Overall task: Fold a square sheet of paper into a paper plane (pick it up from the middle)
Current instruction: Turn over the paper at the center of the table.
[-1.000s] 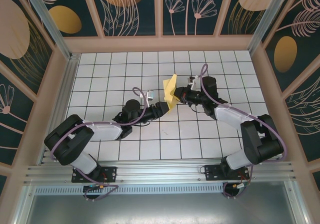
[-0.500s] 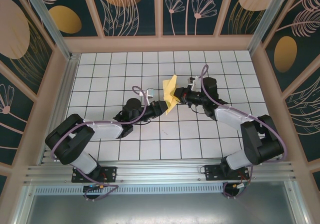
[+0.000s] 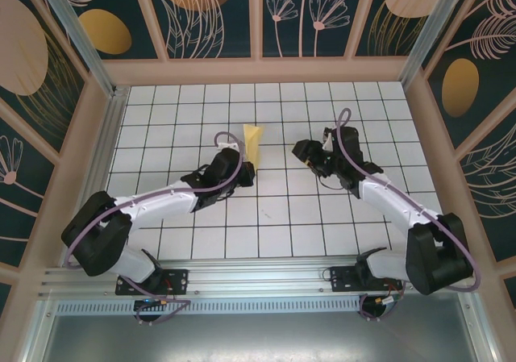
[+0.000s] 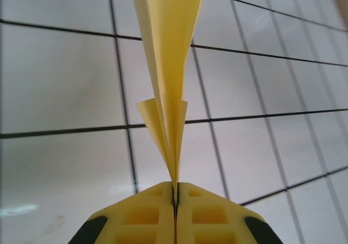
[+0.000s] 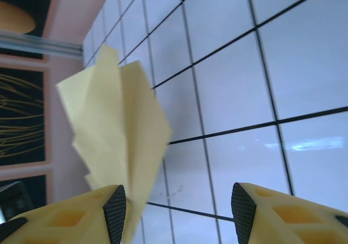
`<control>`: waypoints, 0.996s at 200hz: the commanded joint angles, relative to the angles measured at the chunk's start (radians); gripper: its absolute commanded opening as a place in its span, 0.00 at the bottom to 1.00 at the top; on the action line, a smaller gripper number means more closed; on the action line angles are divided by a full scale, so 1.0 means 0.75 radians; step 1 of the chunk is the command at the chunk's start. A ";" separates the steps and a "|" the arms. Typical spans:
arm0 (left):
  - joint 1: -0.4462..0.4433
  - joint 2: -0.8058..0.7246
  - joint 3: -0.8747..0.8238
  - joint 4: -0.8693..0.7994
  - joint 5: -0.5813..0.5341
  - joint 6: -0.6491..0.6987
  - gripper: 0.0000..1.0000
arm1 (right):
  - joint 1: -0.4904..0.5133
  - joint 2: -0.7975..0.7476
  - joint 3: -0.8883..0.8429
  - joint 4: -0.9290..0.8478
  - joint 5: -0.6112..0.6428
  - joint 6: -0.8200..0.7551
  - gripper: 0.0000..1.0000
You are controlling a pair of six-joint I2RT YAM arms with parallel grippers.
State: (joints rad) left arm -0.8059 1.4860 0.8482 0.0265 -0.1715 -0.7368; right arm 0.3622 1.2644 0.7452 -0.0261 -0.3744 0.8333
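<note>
Open tiles between the two arms
The paper plane stood upright in the left gripper, blocking the middle-left; the tiled table lay bare towards the right gripper, seemingly well apart.

A robotics lab test cell. A white worktop ruled with a black grid is boxed in by pink-framed wall panels printed with leaves and flowers. Along the worktop's near edge runs an aluminium rail, with two black-and-white robot arms bolted to it side by side.
</note>
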 commanded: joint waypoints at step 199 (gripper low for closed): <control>-0.310 0.766 0.846 -0.970 -0.404 0.254 0.48 | -0.450 -0.361 -0.246 -0.270 0.126 -0.019 0.56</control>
State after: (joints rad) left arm -1.0275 2.1483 1.4982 -0.8024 -0.6418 -0.5785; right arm 0.0277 0.9653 0.5449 -0.2211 -0.2485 0.8577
